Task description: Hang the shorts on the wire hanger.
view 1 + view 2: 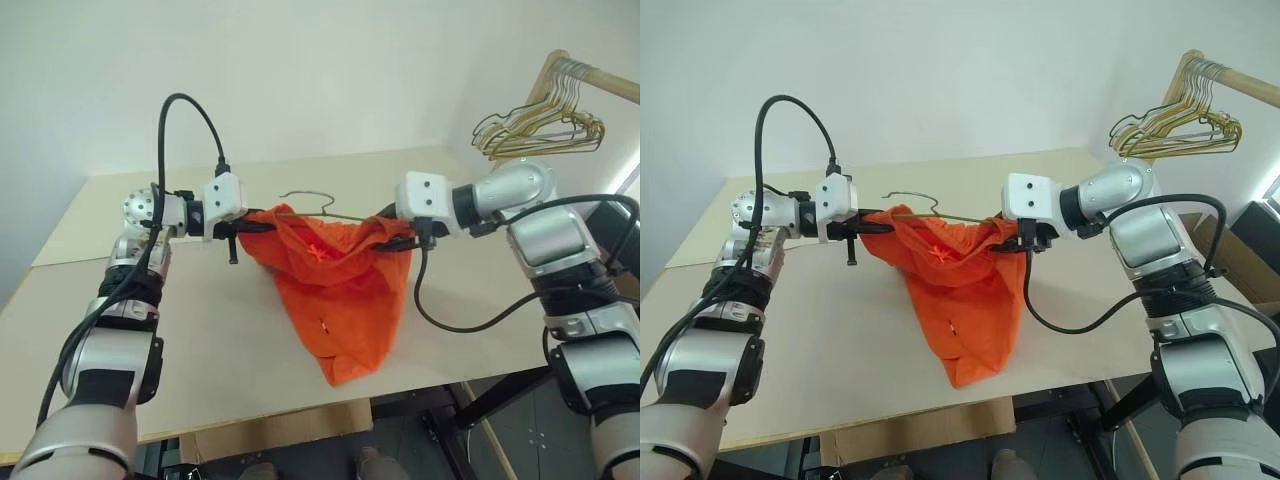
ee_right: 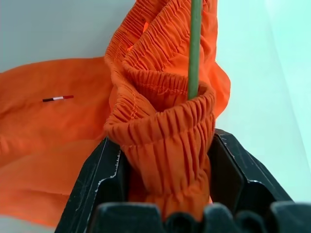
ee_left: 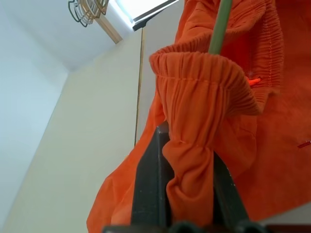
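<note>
**Orange shorts held up between two grippers over the table**

Gathered elastic bunched between black fingers (image 2: pixel 97 179) dominated the right wrist view, where the right gripper (image 2: pixel 165 189) had its two jaws pinching a thick fold of waistband with a thin grey-green wire rising out of the cloth. Opposite, the left gripper (image 3: pixel 187 194) was pressed tight on the other end of the waistband, its narrow fingers squeezing a rolled wad of fabric beside the same wire.

Between the two arms, the bright orange cloth shorts (image 1: pixel 340 300) hung in the air above the pale beige table (image 1: pixel 220 350), the waistband stretched roughly level from one gripper to the other and the legs drooping to a point near the table's front edge. Whether the lowest tip touched the tabletop could not be told. The thin dark grey-green triangular wire hanger (image 1: pixel 305 197) sat with its small hook standing up just above the middle of the waistband, its wire running along the band and into the cloth at both held ends.

Behind the right arm, a cluster of gold and dark wire hangers (image 1: pixel 540 125) hung from a wooden rail (image 1: pixel 600 75) against the white wall.
</note>
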Controlling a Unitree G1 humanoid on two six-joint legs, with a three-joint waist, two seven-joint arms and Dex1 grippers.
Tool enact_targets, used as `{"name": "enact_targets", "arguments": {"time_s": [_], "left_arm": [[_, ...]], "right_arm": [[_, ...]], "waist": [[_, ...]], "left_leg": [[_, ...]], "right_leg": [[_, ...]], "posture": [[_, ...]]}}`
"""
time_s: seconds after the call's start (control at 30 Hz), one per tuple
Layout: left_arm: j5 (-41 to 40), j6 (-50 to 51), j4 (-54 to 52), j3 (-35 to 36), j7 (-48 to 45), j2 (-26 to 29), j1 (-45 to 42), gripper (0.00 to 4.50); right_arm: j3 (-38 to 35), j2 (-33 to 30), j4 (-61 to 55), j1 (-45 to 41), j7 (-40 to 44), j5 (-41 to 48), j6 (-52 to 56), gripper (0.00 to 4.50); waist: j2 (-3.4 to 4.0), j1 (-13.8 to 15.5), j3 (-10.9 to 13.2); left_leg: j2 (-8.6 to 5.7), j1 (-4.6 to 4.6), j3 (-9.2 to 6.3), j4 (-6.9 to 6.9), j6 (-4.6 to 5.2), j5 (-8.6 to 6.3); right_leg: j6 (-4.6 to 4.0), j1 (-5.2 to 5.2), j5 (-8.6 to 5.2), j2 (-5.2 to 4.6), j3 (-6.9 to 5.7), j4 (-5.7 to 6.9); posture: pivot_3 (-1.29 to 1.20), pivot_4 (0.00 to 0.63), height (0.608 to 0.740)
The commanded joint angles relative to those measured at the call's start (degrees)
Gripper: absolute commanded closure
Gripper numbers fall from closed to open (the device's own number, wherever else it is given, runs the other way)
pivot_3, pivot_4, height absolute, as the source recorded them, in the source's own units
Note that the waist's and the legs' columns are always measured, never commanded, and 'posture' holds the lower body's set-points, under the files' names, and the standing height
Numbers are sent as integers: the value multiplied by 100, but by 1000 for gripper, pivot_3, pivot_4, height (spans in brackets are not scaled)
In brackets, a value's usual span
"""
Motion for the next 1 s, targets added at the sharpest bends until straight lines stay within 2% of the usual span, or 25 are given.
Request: {"name": "enact_targets", "arguments": {"time_s": [0.03,0.07,0.17,0.37,0.53,0.67,0.8,1.0], "left_arm": [[-19,-183,18,46,-38,-42,-204,4500],[-58,-139,21,68,-60,-61,-217,4500],[46,-237,128,55,26,-39,-275,4500],[84,-269,316,86,24,-8,-371,4500],[248,-213,480,68,321,-9,-444,4500],[134,-10,569,240,478,-20,-607,3625],[167,-46,858,368,772,204,-802,2368],[-395,225,989,922,560,563,-901,530]], "right_arm": [[-36,19,-72,-260,100,-3,292,2114],[-13,14,-78,-251,107,-54,268,2114],[32,-8,-91,-200,102,-183,254,2687],[28,12,-63,-143,8,-260,322,4483],[-31,17,-180,-97,-60,-190,539,4490],[-112,-64,-370,49,-103,-109,813,4490],[-403,-239,-660,281,-147,153,1355,4490],[-1145,-703,-1490,1087,-532,682,2595,4491]], "waist": [[0,3,0],[0,4,0],[0,-1,0],[0,2,0],[0,1,0],[0,4,0],[0,7,0],[0,-18,0]], "left_leg": [[0,0,0,0,0,0],[0,-1,0,0,0,0],[0,-1,0,0,0,0],[0,0,0,0,0,0],[0,-1,-1,0,0,0],[0,-3,-1,0,0,0],[-1,-6,-3,0,0,0],[0,-8,-6,0,0,0]], "right_leg": [[0,0,0,0,0,0],[0,0,0,0,0,0],[0,0,0,0,0,-1],[0,0,0,0,0,0],[0,0,0,0,0,0],[1,-1,0,0,-1,0],[1,-1,0,-1,-2,-2],[1,-4,0,0,-7,-1]], "posture": [[-54,0,740],[-54,0,740],[-53,0,740],[-53,0,740],[-56,0,740],[-60,0,740],[-74,0,740],[-106,0,740]]}}
